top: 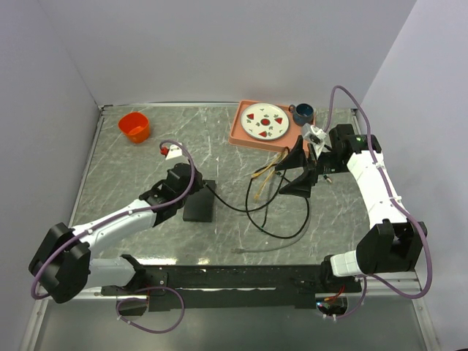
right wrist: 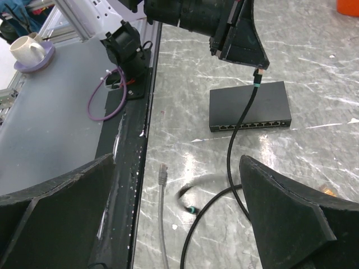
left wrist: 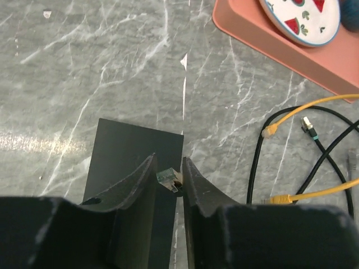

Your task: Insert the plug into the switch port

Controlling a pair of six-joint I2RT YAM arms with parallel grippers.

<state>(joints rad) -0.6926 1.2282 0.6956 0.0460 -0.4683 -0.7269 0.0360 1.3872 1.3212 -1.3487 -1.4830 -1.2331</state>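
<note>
Grey marbled tabletop (top: 131, 175) carries the flat black switch (right wrist: 249, 103), its switch ports (right wrist: 251, 125) in a row along the long side that faces the right arm. The left gripper (left wrist: 169, 158) hangs over the switch's edge, jaws narrow, with the plug (left wrist: 168, 178) pinched between them, above the ports and not inserted. Its black cable (right wrist: 235, 129) trails down past them. The right gripper (right wrist: 176, 161) stands wide and empty, well apart.

We recorded bright, even light from overhead, with soft shadows under the arms. The tabletop (top: 124, 170) threw a pale glare streak in the left wrist view and a smaller patch in the right wrist view. A black cable (right wrist: 185, 193) loop was smeared by motion blur. The near fingers (right wrist: 291, 224) in both wrist views were soft, dark and featureless.
</note>
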